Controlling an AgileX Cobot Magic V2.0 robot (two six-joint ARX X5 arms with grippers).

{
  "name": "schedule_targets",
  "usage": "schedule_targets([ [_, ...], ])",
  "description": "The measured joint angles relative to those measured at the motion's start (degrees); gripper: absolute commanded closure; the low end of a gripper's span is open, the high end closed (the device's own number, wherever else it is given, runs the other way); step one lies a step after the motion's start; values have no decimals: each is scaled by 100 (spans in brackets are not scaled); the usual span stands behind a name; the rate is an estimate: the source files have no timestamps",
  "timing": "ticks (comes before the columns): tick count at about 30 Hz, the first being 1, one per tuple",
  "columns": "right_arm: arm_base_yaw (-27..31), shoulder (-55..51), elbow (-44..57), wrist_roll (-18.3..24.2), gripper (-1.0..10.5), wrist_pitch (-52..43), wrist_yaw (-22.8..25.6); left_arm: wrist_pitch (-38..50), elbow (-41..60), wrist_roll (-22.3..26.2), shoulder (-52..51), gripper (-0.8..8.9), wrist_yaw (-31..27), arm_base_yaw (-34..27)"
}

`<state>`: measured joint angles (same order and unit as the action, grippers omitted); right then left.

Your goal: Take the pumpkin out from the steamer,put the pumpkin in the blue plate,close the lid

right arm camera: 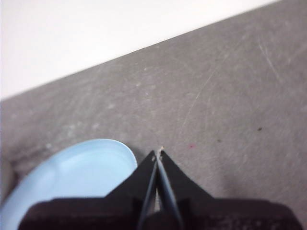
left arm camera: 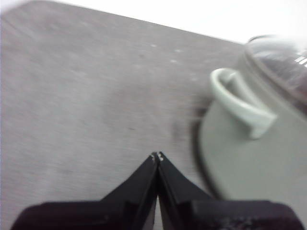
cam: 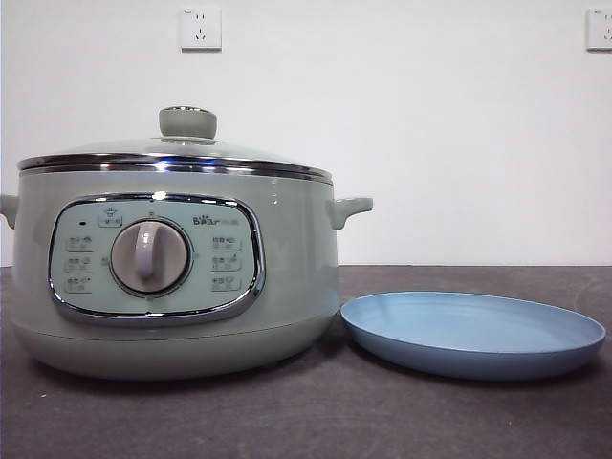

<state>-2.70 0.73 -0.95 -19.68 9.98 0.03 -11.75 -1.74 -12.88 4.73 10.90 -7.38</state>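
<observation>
Steamer point(cam: 172, 287): smooth sage-green plastic-looking body w/ a soft satin sheen; polished chrome rim and chrome frame round the button panel point(cam: 153, 258), both mirror-bright. Dial point(cam: 150, 257) looks like smooth plastic, semi-gloss. Lid point(cam: 182, 153): clear glossy glass w/ chrome edge and a smooth pale green knob point(cam: 187, 122). Blue plate point(cam: 473, 333): matte light blue, smooth, no glare. Table point(cam: 306, 411): dark grey, matt, finely grained, w/ thin scratches in the right wrist view. Wall point(cam: 430, 143): plain white, matt, w/ 2 white plastic sockets point(cam: 201, 28).
</observation>
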Motion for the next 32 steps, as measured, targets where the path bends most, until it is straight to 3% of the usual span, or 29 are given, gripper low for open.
schedule_targets([
  [5, 0, 0, 0, -407, 962, 0, -4, 256, 0, -647, 0, 818, 310, 0],
  [15, 0, 151, -306, -632, 963, 629, -236, 267, -33, -1032, 2, 820, 433, 0],
  [23, 0, 719, -1021, -691, 963, 645, -315, 116, -787, -1108, 13, 820, 428, 0],
  [32, 0, 1652, -2090, -693, 963, 619, -918, -155, -1698, -1119, 487, 820, 444, 0],
])
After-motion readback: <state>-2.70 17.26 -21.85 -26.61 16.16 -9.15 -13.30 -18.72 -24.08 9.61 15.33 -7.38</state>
